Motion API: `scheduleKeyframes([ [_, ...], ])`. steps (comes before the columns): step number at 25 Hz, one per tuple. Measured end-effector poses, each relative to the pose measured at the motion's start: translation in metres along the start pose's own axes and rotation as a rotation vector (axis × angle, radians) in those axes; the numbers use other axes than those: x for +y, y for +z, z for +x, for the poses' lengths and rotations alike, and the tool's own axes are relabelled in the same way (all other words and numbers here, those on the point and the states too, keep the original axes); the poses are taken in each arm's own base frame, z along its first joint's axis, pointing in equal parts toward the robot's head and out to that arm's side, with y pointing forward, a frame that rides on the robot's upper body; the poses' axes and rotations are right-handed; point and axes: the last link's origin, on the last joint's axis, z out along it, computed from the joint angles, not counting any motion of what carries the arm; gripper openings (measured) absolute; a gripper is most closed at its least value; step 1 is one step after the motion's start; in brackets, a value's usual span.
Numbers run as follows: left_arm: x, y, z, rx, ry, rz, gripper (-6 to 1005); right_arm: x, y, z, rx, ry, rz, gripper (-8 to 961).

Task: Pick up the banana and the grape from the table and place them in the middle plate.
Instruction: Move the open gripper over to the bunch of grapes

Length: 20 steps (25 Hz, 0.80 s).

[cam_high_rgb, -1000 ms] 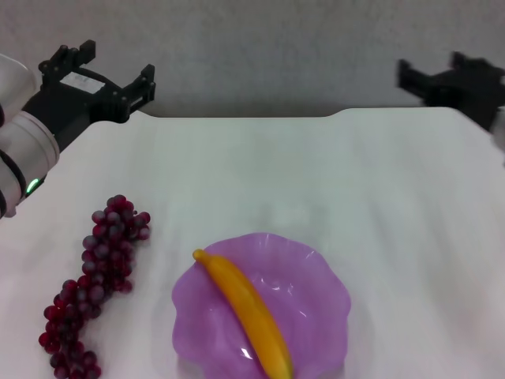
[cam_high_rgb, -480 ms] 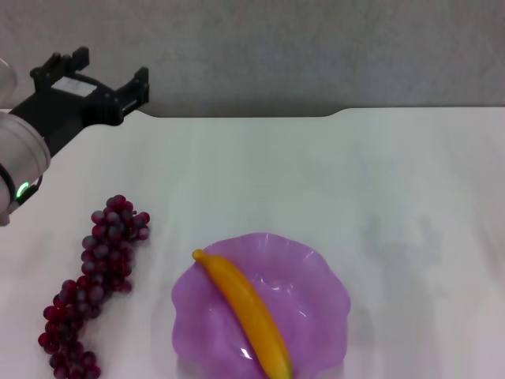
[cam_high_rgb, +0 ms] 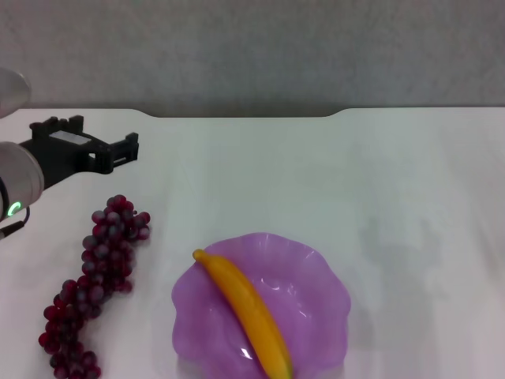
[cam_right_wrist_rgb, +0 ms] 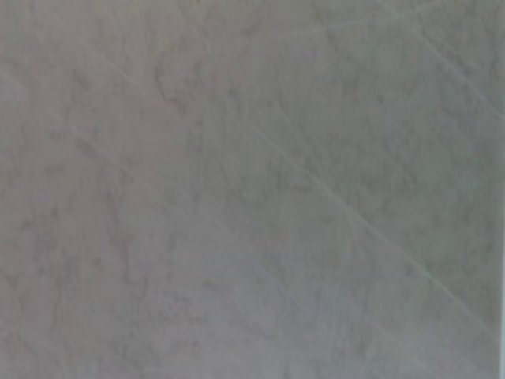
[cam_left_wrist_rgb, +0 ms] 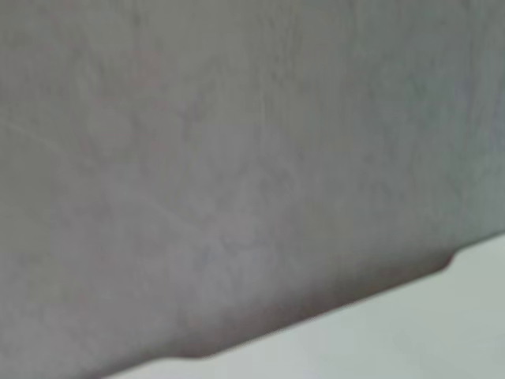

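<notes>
A: Banana (cam_high_rgb: 246,313) lies diagonally across the middle plate (cam_high_rgb: 316,272), low centre of the frame, so that half looks finished. The grape (cam_high_rgb: 91,288) rests on the table (cam_high_rgb: 331,174) at lower left, well apart from the plate

B: Left gripper (cam_high_rgb: 118,150) hovers at upper left, just above the bunch, likely lining up for it. Its fingers are parted. The right gripper is out of view, and the banana's lower tip is cut off by the frame edge
</notes>
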Motion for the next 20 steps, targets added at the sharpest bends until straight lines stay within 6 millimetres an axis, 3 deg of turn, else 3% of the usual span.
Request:
scheduleKeyframes([
  [7,-0.010,0.023,-0.014,-0.199,-0.014,-0.020,862,0.005,0.001,0.000,0.000,-0.004,-0.015,868],
  [20,-0.028,0.048,-0.043,-0.374,0.000,0.096,861,0.010,0.001,-0.001,0.001,-0.007,-0.026,867],
])
